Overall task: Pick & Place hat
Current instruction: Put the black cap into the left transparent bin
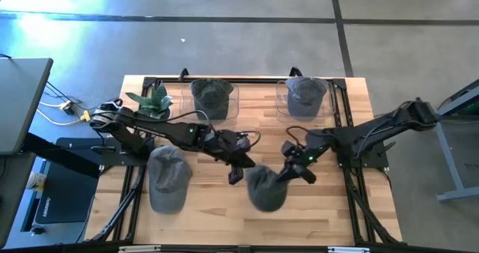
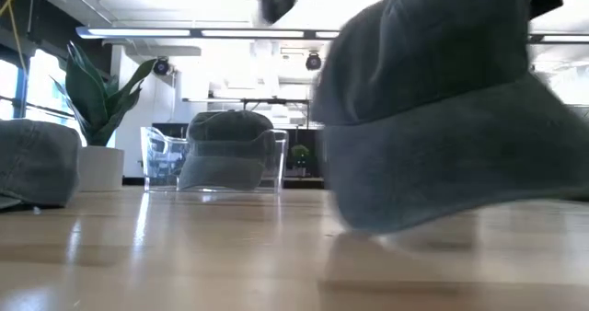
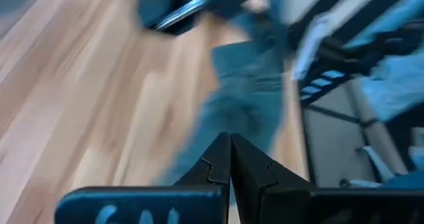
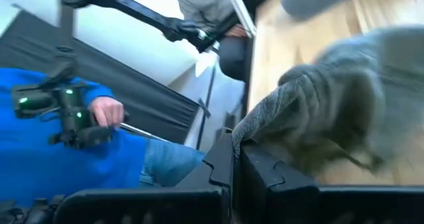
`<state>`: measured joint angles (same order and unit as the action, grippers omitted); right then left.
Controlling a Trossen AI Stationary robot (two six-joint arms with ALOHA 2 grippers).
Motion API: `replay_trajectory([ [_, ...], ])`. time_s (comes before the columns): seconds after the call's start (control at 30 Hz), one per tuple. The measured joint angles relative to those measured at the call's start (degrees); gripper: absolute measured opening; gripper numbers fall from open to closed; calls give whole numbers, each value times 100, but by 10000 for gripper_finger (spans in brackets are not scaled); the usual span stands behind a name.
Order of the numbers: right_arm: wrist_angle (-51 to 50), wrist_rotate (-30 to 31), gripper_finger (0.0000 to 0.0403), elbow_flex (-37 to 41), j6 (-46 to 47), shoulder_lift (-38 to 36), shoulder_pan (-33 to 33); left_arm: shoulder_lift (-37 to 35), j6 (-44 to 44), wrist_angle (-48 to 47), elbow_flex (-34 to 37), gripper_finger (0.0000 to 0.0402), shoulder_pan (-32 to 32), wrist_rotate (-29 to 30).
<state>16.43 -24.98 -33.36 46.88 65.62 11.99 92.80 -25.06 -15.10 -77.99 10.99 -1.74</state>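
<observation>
A grey hat (image 1: 264, 189) is at the table's near middle; it fills the right of the low view (image 2: 442, 118). My right gripper (image 1: 287, 175) is shut on it from the right, as the right wrist view shows (image 4: 233, 143). My left gripper (image 1: 238, 172) hovers just left of this hat, shut and empty (image 3: 230, 144). A second grey hat (image 1: 168, 178) lies by its open underside on the table's left part. My right gripper pinches a bunched edge of the hat's cloth (image 4: 260, 126) between its two fingers, on the hat's right far side. The fingers come nearly level from the table's right. The hat tilts below them, its lower edge (image 2: 368, 224) close to the table; whether it touches, I cannot tell.
Two clear bins (image 1: 224, 107) (image 1: 323, 103) stand at the far edge, each with a grey hat in it. A potted plant (image 1: 153, 99) stands at the far left. A person in blue (image 4: 40, 144) sits beyond the table's edge.
</observation>
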Motion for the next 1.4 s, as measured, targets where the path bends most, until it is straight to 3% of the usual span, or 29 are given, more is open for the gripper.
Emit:
replay_trajectory([
  [0.13,10,-3,8,0,-102,-242,79,0,820,1419,-10,29,-33,-599],
  [0.27,120,-208,4,0,-454,-266,148,282,1134,2344,-25,105,-146,-626],
  [0.4,150,-210,6,0,-491,-266,172,402,1133,2561,-21,203,-186,-567],
  [0.53,343,-211,3,0,-641,-268,192,703,1047,2479,19,283,-271,-1003],
  [0.7,742,-220,4,0,-669,-268,196,1126,823,3033,1,323,-276,-1337],
  [0.87,904,-217,4,0,-536,-284,196,1414,195,3612,-33,321,-274,-2153],
  [1.03,847,-244,3,0,-484,-392,205,1415,-346,3833,-20,289,-194,-3255],
  [1.2,750,-287,4,0,-203,-575,303,1451,-673,3705,3,225,-21,-4029],
  [1.4,655,-477,5,0,322,-686,655,1294,-924,3785,-3,109,141,-4074],
])
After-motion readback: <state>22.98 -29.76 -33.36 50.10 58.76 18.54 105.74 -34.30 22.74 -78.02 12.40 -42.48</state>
